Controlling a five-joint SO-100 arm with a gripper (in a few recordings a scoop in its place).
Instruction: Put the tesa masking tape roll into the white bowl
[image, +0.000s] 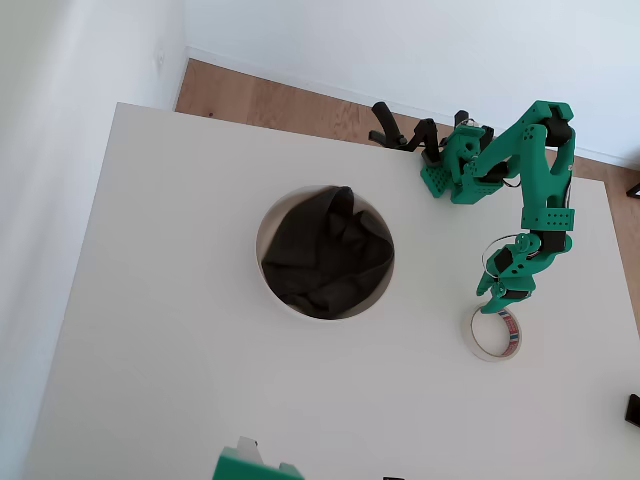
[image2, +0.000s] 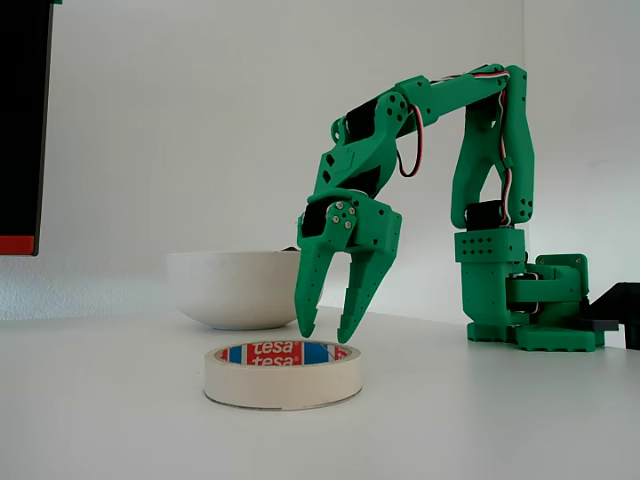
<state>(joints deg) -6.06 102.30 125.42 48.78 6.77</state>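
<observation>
The green claw (image2: 328, 335) hung parted just above the tesa masking tape roll (image2: 283, 373) near the worktop's right edge, best lowered with one finger inside the ring

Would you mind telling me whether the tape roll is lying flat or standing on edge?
Lying flat: in the fixed view the tesa masking tape roll rests on the table, its open core facing up under the open gripper.

1. My arm (image2: 470, 170) is all bright green printed plastic with black servo blocks.
2. Red and white wires loop by my elbow.
3. My gripper (image2: 330, 330) has two pointy green fingers and silver screws.
</observation>
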